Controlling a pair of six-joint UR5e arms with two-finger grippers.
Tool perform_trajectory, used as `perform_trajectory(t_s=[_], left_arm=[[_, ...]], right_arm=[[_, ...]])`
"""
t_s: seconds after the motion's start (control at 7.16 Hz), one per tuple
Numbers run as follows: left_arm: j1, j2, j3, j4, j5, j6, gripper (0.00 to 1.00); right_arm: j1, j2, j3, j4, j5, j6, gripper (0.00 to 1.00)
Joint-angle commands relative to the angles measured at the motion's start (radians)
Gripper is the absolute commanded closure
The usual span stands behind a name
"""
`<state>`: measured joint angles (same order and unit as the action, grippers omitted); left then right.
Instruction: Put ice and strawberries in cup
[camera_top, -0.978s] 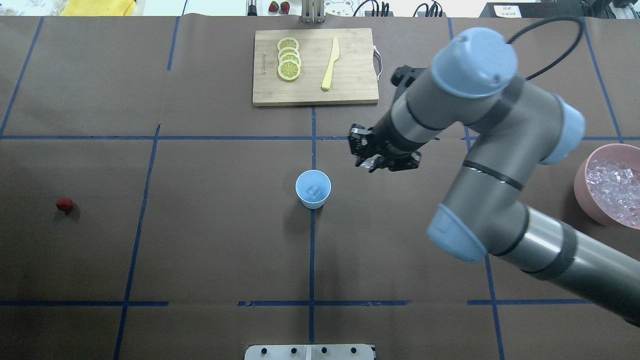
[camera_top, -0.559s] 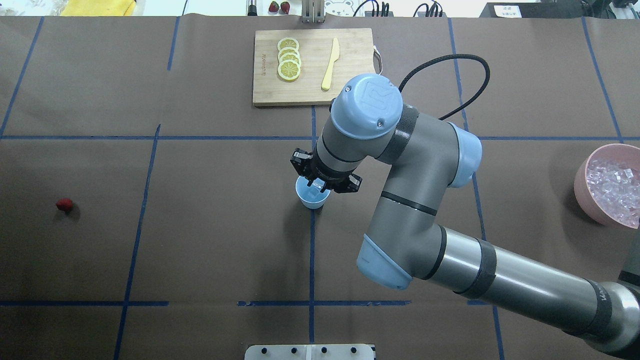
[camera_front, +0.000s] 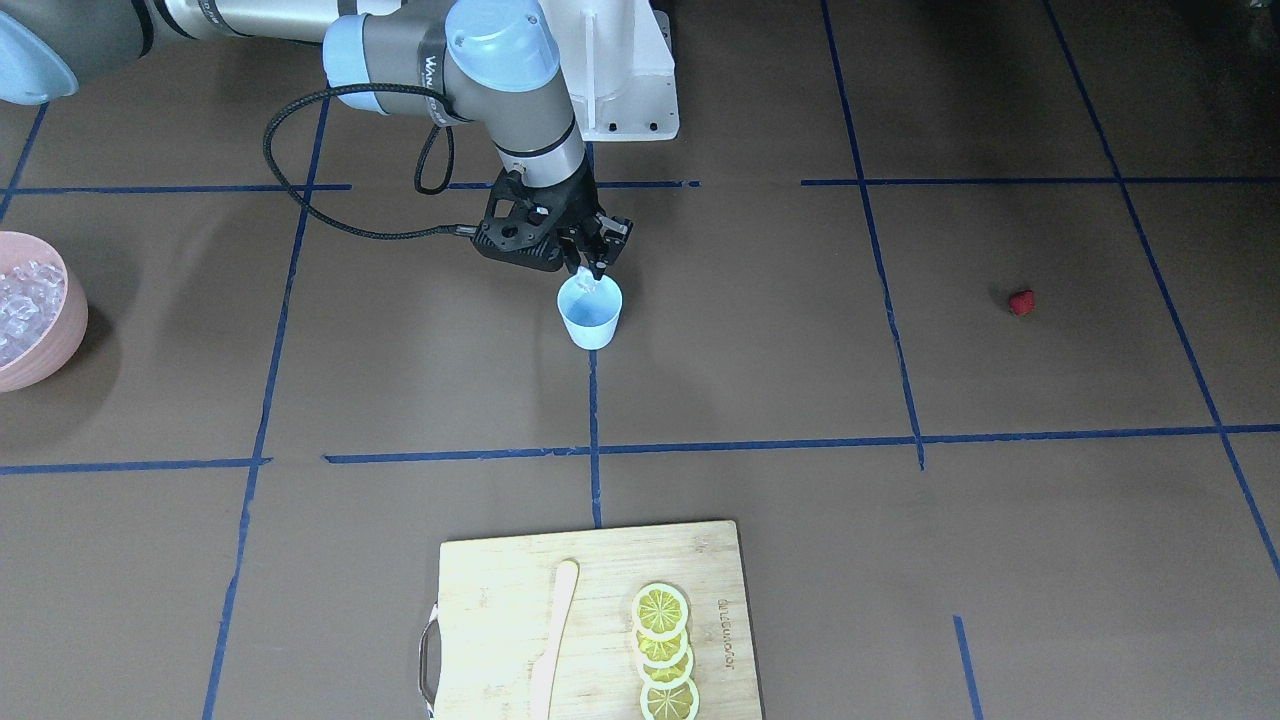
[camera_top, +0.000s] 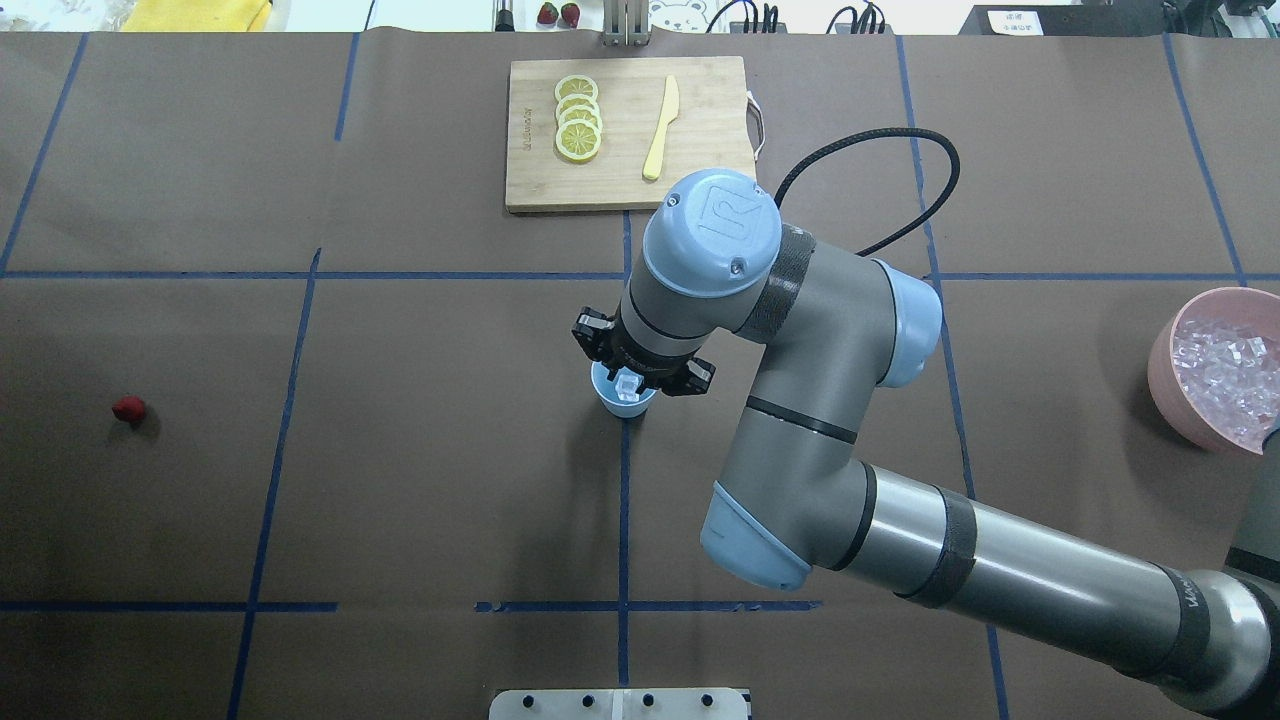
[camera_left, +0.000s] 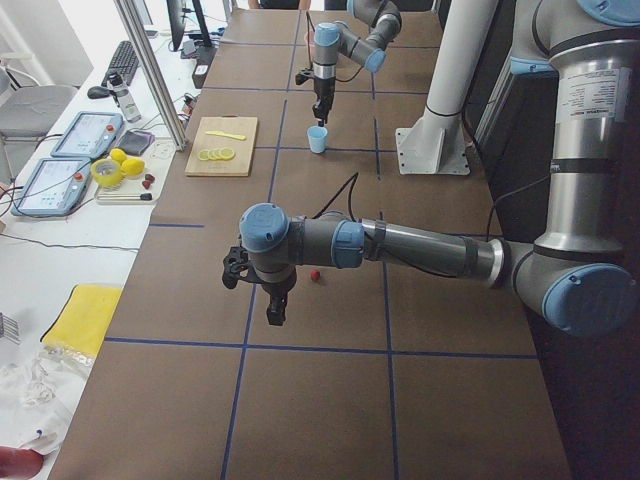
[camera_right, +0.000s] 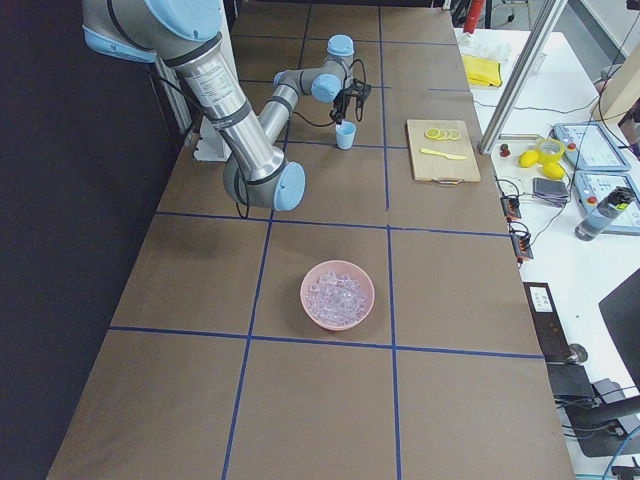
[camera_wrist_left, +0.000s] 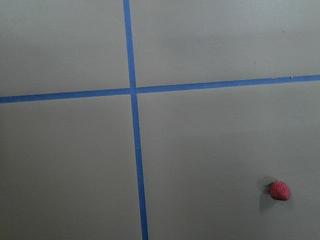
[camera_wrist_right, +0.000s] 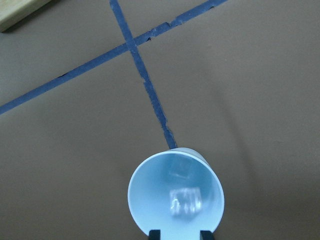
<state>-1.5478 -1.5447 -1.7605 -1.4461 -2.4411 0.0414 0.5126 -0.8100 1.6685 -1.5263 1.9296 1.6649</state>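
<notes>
The light-blue cup stands mid-table on a blue tape line. My right gripper hangs just above its mouth, fingers pointing down. In the right wrist view the two fingertips stand apart with nothing between them, and one ice cube shows inside the cup, another at its mouth. The strawberry lies alone far to the left on the table. It also shows low right in the left wrist view. My left gripper hovers near the strawberry; it is fully open.
A pink bowl full of ice sits at the right table edge. At the far side lies a wooden cutting board with lemon slices and a yellow knife. The right arm's elbow spans the right half.
The right arm swung left from beside the cup to directly over it, then settled a little closer. The whitish cube seen in its fingers earlier is now just below them, at the cup's mouth.
</notes>
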Motion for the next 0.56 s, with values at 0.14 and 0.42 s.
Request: perform_trajectory(t_s=[0.14,0.42], left_arm=[[0.0,0.002,0.0,0.001,-0.016,0.0,0.0],[0.0,0.002,0.0,0.001,-0.016,0.0,0.0]], right_arm=[[0.004,0.0,-0.003,-0.003,-0.017,-0.001,0.01],[0.077,-0.068,0.063,-0.011,0.012,-0.016,0.0]])
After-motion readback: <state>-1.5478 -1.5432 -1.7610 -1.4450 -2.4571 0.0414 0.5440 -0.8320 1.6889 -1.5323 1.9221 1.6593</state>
